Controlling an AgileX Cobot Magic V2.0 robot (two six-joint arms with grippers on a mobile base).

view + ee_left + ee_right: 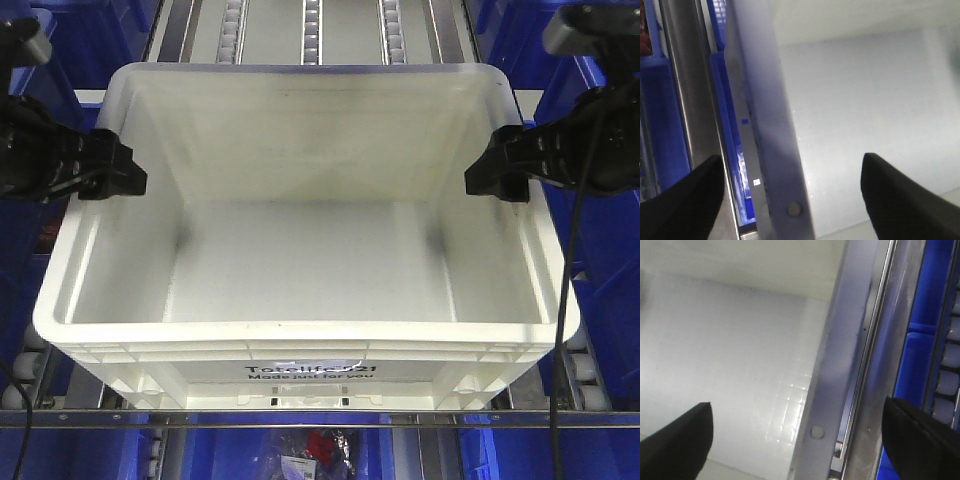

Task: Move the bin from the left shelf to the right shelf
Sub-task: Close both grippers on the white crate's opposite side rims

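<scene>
Roller shelf (312, 30): white bin (300, 338) btwn blue bins (615, 300).

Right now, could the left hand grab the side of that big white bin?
Likely yes: the left hand is open and straddles a side wall of the white bin, one finger inside, one outside, nothing else between.

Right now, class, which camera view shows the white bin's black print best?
Exterior front-facing: the black print on the white bin faces that camera. Both wrist views show only its rim and inside, no print.
</scene>
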